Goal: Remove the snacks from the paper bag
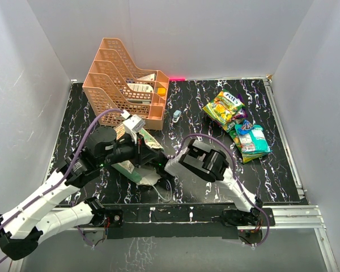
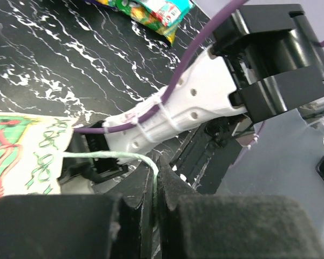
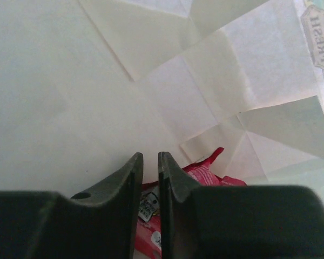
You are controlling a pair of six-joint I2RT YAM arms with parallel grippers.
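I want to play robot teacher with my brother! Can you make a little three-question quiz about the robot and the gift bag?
1. True or false: the left gripper pinches the paper bag's string handle.
2. What colour is the packet near the right gripper inside the bag? A pink-red, B blue, C black.
3. Fill in: in the top view, the snacks already out lie to the ___ of the orange rack.
Key: 1 true; 2 A; 3 right.
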